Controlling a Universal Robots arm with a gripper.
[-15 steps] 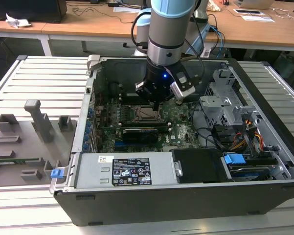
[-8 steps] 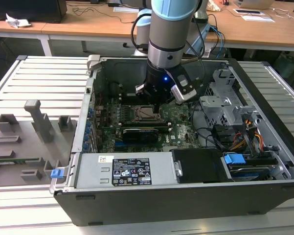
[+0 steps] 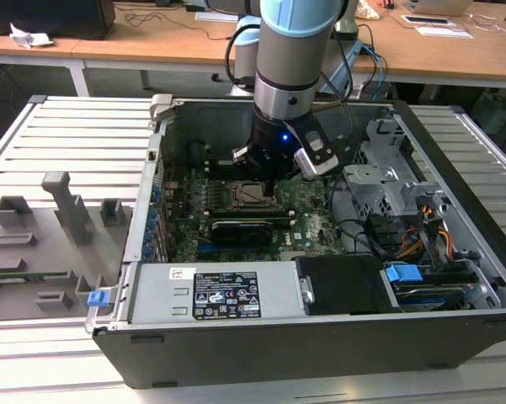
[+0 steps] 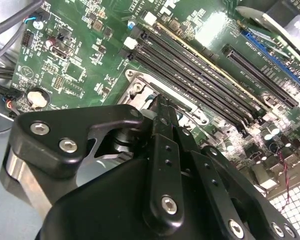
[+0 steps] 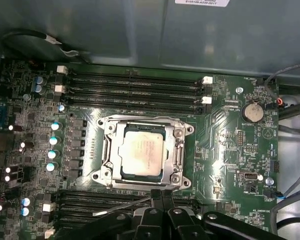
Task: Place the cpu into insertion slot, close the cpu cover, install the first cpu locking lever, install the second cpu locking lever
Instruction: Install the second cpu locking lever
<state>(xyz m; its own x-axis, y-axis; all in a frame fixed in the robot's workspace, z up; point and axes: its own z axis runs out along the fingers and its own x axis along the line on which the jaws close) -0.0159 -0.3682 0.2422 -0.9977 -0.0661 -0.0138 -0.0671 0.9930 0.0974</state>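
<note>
The cpu (image 5: pixel 144 151) already sits in the slot (image 5: pixel 110 150) with the cover (image 5: pixel 178 150) down around it, so the step in hand looks like a locking lever. A thin lever (image 5: pixel 122 205) runs along the socket edge nearest the gripper (image 5: pixel 161 196). To do it well, I'd judge: keep the tips low and square to the lever, push slow, watch it doesn't skid onto the board (image 5: pixel 229 150) or the mem slots (image 5: pixel 135 87).

Gripper fingers look pressed together, nothing pinched betw. them.

In the first wrist view the cpu is at approx. 11 o'clock from the fingertips, near but apart, w/ the socket edge between. In the exterior view the gripper (image 3: pixel 274 195) hangs just beside the socket, cpu (image 3: pixel 251 194) at its 9 o'clock
</note>
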